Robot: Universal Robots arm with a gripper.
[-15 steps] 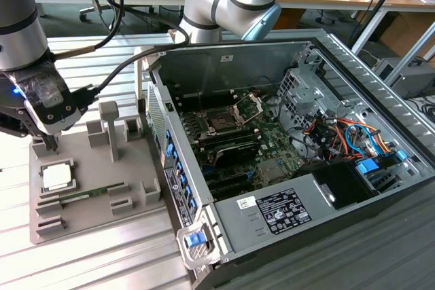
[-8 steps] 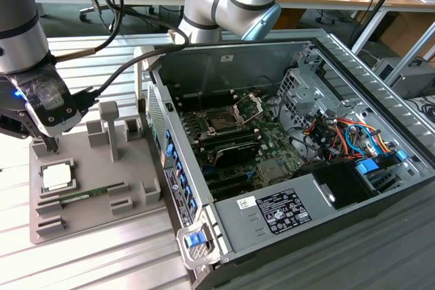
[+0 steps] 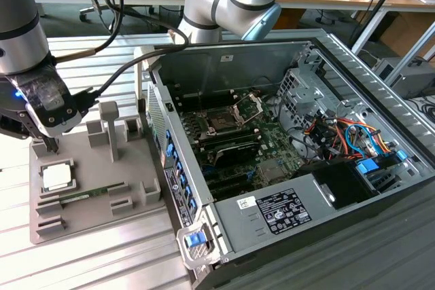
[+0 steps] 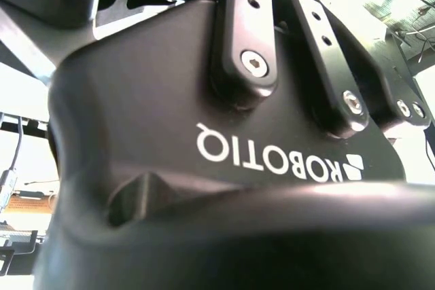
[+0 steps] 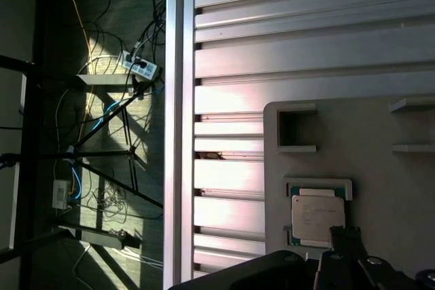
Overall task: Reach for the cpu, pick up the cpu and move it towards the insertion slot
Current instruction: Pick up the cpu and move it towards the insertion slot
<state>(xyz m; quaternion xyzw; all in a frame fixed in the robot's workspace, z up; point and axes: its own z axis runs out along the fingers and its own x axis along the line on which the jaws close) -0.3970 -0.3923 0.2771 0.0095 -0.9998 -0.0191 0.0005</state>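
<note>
Ribbed metal desk [image 3: 102, 263] carried a grey tray [image 3: 95, 216] and an open computer case [image 3: 285, 212]. Cpu [image 3: 57, 177] lay flat in a tray recess (silver top up). Hand [image 3: 49, 142] hung close by it; it was clenched on nothing. Insertion slot [image 3: 222, 122] sat inside the case, well apart.

hand [image 3: 51, 146] in exterior view, its arm [image 3: 20, 25] cut off at the picture's edge | cpu [image 5: 317, 218] in first wrist view, one corner tucked under the hand's dark body | insertion slot [image 3: 222, 121], inside too small to tell
</note>
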